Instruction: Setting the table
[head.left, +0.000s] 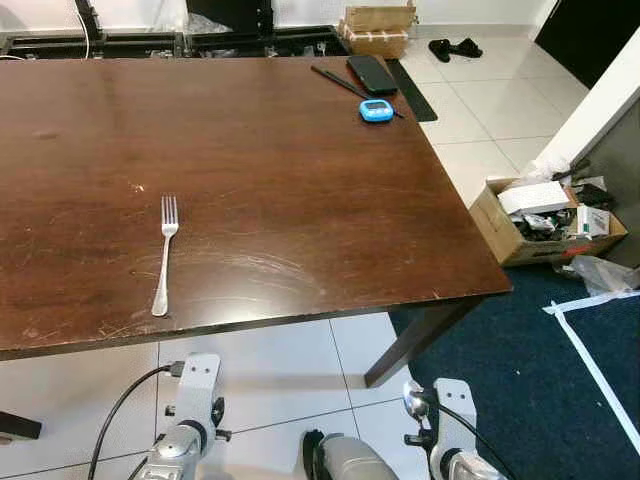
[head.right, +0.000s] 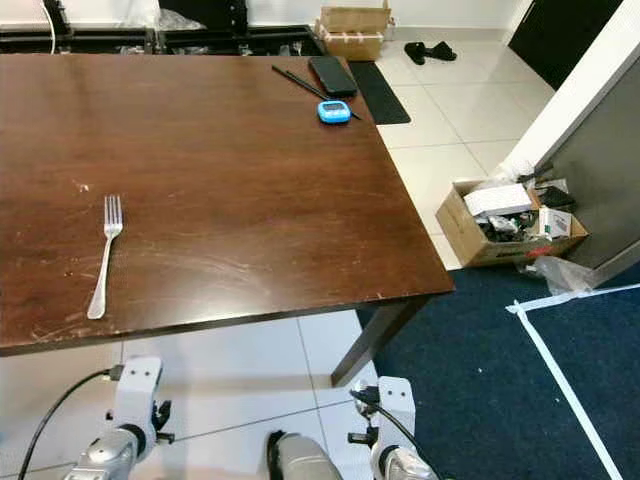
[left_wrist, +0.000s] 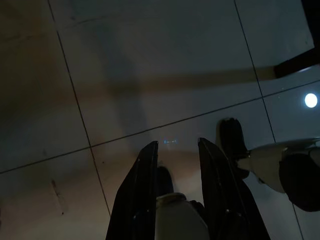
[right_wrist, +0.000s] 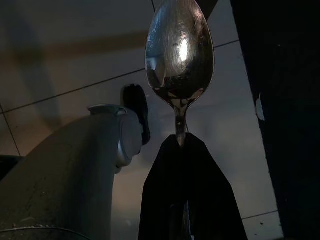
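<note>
1. A dark brown wooden table (head.left: 300, 170) with a scuffed, scratched glossy top is seen; pale swirl marks lie near its front edge.
2. A slim silver metal fork (head.left: 164, 255) is laid flat on the table near the front edge, tines pointing away from the robot.
3. At the far right corner of the table a small round blue plastic timer (head.left: 376, 110), a flat black rectangular phone (head.left: 372, 74) and a thin dark stick-like item are noted.
4. A polished silver metal spoon (right_wrist: 179, 52) with an oval bowl is clamped by its neck between the closed black fingers of the right gripper (right_wrist: 181, 142); the bowl juts beyond the fingertips.
5. The right arm is held low, below the table edge, over white floor tiles.
6. The left gripper (left_wrist: 176, 150) hangs low over the tiles, its two black fingers (left_wrist: 145, 180) apart with nothing between them.
7. An open brown cardboard box (head.left: 545, 225) of clutter stands on the floor to the right, beside a dark blue carpet (head.left: 520, 380).
</note>
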